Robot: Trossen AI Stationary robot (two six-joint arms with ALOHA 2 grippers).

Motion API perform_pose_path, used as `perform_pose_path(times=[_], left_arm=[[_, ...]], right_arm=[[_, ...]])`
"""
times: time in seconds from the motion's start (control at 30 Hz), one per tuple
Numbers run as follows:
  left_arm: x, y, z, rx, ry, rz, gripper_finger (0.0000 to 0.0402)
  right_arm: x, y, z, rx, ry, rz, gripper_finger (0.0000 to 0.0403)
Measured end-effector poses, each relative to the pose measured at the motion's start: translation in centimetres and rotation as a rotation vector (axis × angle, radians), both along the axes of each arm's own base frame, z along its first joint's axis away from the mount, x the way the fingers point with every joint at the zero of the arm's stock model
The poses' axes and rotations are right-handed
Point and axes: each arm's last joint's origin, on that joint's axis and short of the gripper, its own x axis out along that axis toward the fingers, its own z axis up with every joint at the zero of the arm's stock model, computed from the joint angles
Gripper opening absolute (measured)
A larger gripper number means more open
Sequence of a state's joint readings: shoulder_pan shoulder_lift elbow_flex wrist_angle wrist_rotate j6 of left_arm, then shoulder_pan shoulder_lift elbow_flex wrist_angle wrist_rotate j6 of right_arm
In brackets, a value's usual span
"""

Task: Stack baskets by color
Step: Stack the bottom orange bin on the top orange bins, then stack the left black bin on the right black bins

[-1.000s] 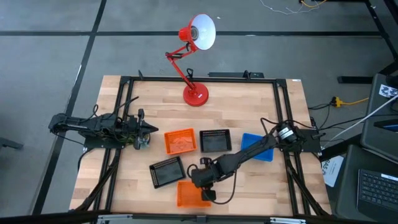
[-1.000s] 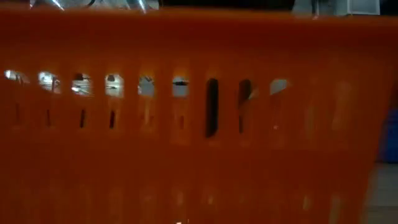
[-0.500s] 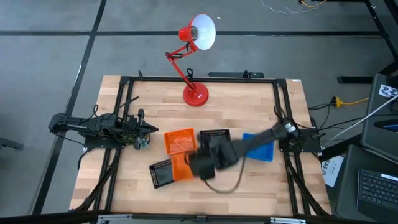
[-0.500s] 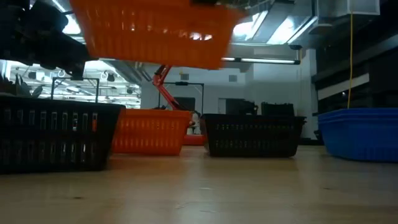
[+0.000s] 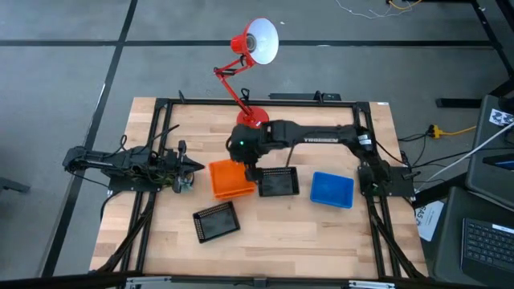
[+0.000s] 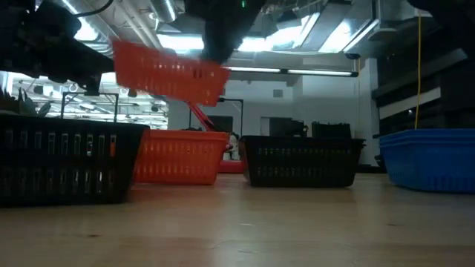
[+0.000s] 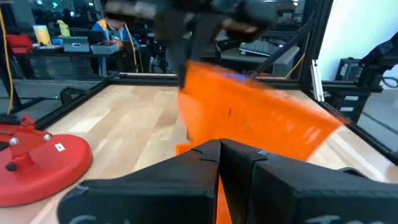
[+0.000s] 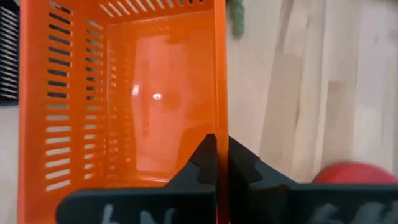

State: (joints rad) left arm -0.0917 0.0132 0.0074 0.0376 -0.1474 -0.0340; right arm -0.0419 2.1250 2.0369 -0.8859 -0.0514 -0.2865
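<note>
Carrying lifted orange basket (image 5: 227, 178) lampward.

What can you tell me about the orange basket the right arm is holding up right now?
The held orange basket is a shallow rectangular tray of what looks like plastic, with slotted walls and a smooth floor. The right pincer is shut on one wall's rim, carrying it in the air, tilted, clear of the table. From above it hangs over a second orange basket standing on the wood, just in front of the red lamp. Nothing else touches it.
</note>
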Motion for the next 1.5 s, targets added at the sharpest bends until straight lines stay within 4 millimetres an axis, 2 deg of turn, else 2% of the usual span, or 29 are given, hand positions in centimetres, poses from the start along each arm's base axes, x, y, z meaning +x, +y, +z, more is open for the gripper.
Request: perform_pose_path(times=[0.13, 0.47, 0.87, 1.1, 1.23, 1.37, 1.5], left_arm=[[0.0, 0.0, 0.0, 0.039, 0.001, 0.002, 0.0001], [0.0, 0.0, 0.0, 0.044, 0.002, 0.002, 0.0001], [0.0, 0.0, 0.0, 0.043, 0.002, 0.001, 0.0001], [0.0, 0.0, 0.0, 0.044, 0.002, 0.001, 0.0001], [0.0, 0.0, 0.0, 0.043, 0.002, 0.001, 0.0001], [0.0, 0.0, 0.0, 0.044, 0.002, 0.002, 0.0001], [0.0, 0.0, 0.0, 0.044, 0.002, 0.002, 0.0001]], right_arm=[[-0.1, -0.9, -1.4, -0.001, 0.023, -0.013, 0.0001], [0.1, -0.5, -4.0, 0.045, 0.026, 0.022, 0.001], [0.0, -0.4, -4.2, 0.08, 0.031, 0.016, 0.0085], [0.7, 0.6, -1.4, 0.075, -0.062, 0.042, 0.01], [0.9, 2.7, -0.5, 0.194, -0.094, 0.069, 0.01], [1.1, 8.3, -1.1, 0.277, -0.143, 0.227, 0.01], [0.7, 13.4, -2.2, 0.161, -0.231, 0.297, 0.01]])
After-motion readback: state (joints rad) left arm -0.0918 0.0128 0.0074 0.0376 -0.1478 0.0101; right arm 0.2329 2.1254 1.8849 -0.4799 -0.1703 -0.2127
